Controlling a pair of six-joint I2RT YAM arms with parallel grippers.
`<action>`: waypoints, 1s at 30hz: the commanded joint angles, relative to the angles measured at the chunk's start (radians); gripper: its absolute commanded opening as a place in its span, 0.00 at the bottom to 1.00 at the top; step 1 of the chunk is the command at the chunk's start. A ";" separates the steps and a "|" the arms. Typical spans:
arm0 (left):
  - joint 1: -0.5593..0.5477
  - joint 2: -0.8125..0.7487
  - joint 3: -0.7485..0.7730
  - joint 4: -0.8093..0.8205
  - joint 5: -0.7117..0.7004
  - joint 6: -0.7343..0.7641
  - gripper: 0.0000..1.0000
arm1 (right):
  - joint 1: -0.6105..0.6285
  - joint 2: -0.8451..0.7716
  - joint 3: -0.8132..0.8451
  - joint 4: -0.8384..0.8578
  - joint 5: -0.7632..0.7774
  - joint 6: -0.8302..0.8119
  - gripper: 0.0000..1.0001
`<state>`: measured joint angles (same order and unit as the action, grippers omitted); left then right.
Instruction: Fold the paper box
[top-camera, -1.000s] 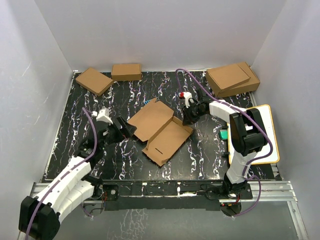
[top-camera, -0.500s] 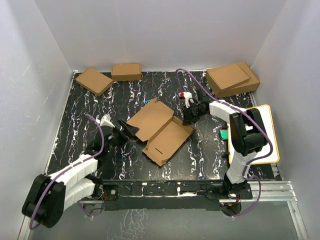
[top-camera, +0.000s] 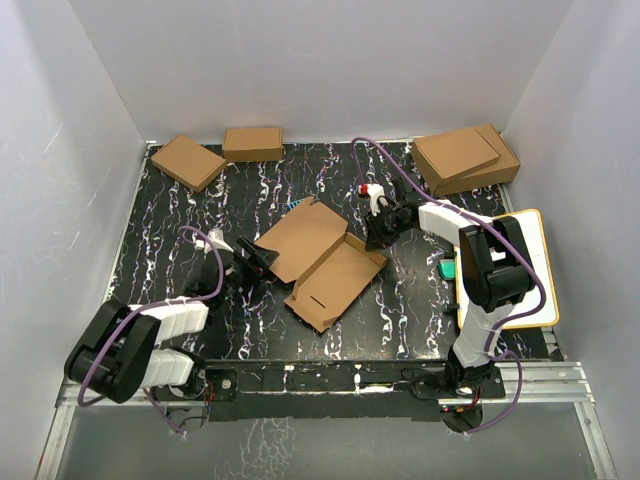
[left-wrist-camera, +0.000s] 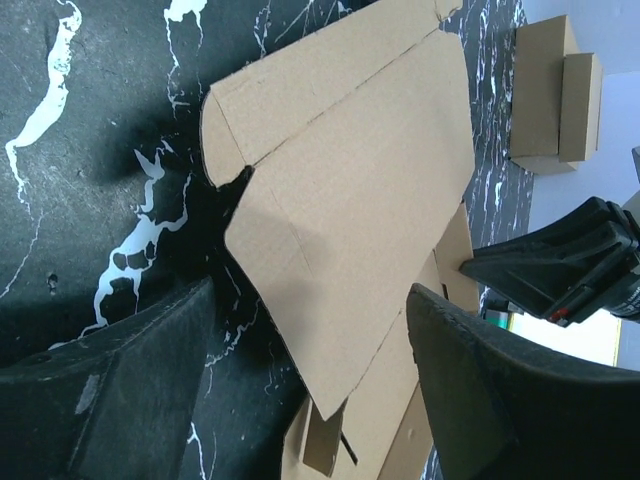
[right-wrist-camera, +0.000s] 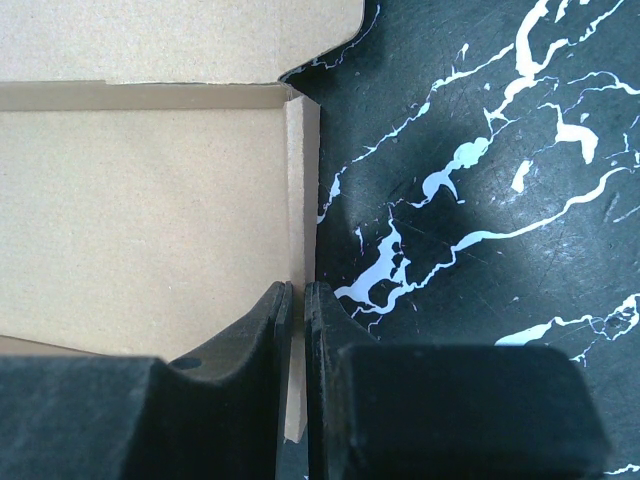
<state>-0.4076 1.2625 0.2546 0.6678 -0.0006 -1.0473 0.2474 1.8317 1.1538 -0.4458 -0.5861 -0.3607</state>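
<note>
From above, the paper box lies at the middle of the table, a glossy black slab veined with white. The box is plain brown corrugated cardboard, with a flat lid panel opened toward the upper left and a shallow tray with a thin slot toward the lower right. The left gripper sits at the lid's left edge and the right gripper at the tray's upper right corner. Two small closed brown boxes lie at the upper left and two larger stacked boxes at the upper right. In the left wrist view, matte black fingers stand wide apart at the bottom of the frame, and the lid's creased, round-cornered flap reaches down between them ungripped. In the right wrist view, the fingers are nearly closed, pinching the tray's thin upright side wall beside its smooth kraft floor.
</note>
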 joint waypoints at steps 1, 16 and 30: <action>0.007 0.056 -0.017 0.156 -0.027 -0.049 0.71 | -0.004 -0.005 -0.008 0.024 -0.005 0.006 0.08; 0.007 0.173 0.000 0.332 0.045 -0.020 0.14 | -0.003 0.002 -0.015 0.036 0.000 0.011 0.10; 0.005 0.171 -0.009 0.467 0.191 0.087 0.00 | 0.021 0.008 -0.031 0.068 0.059 -0.002 0.20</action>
<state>-0.3977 1.4513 0.2440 1.0805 0.1062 -1.0096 0.2481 1.8317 1.1473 -0.4313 -0.5751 -0.3420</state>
